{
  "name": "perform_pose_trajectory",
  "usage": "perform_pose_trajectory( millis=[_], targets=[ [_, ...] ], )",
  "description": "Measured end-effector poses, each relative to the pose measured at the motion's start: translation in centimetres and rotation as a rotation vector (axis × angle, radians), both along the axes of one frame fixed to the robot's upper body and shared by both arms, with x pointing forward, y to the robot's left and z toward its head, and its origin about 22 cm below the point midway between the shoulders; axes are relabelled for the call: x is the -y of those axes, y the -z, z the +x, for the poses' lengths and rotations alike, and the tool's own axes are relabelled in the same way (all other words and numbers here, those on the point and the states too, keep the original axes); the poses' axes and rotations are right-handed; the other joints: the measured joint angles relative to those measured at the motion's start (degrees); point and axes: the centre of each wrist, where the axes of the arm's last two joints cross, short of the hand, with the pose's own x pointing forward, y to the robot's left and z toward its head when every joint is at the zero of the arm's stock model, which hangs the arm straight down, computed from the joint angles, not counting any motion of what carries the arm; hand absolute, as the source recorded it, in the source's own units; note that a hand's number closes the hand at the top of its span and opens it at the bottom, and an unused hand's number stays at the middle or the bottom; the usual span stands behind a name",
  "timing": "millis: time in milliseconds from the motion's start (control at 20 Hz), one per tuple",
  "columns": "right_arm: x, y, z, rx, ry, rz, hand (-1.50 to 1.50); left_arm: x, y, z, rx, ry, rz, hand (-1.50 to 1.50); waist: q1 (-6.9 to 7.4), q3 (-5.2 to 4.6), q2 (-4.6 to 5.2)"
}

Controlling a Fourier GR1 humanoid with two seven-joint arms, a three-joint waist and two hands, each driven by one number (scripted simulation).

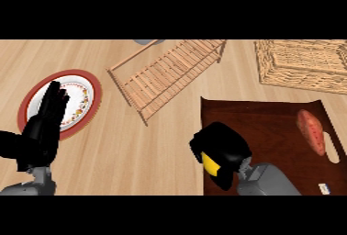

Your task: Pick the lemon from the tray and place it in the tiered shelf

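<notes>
The yellow lemon [211, 164] shows as a small patch inside my right hand [221, 147], whose fingers are curled round it. That hand sits over the left edge of the dark brown tray [271, 124]. The wooden slatted tiered shelf [166, 73] lies up and to the left of the tray, slanting across the counter. My left hand [42, 131] rests open at the left, fingers straight and pointing up, over a plate.
A white plate with a red rim [85, 98] lies under the left hand. A woven basket [305, 64] stands at the upper right. A reddish oblong food item [311, 131] lies on the tray's right side. A grey object [146, 41] peeks in at the top.
</notes>
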Motion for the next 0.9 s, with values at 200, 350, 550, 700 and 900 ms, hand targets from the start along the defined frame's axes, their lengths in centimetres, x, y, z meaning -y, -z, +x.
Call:
perform_pose_trajectory(
  millis=[200,350,550,700,900],
  targets=[
    [0.3,-3.7,-1.4,-0.001,0.008,0.174,1.50,-0.3,0.0,0.1,0.006,-0.004,0.000,0.00,-0.45,0.05,-0.02],
    [0.8,-6.3,-2.5,0.000,0.055,0.334,1.50,-0.5,0.2,-0.1,0.007,-0.004,0.000,0.00,-0.64,0.06,-0.10],
    [2.4,-10.3,-2.9,0.055,0.159,0.474,1.50,-0.9,-0.3,-0.3,0.002,0.005,0.003,0.00,-0.19,0.06,-0.06],
    [3.4,-13.5,-2.9,0.110,0.230,0.526,1.50,-0.6,0.0,-0.2,0.007,0.003,0.004,0.00,0.00,0.05,0.02],
    [4.0,-17.0,-2.3,0.167,0.292,0.540,1.50,0.2,-0.3,0.3,0.012,0.012,-0.006,0.00,0.24,0.06,0.10]
  ],
)
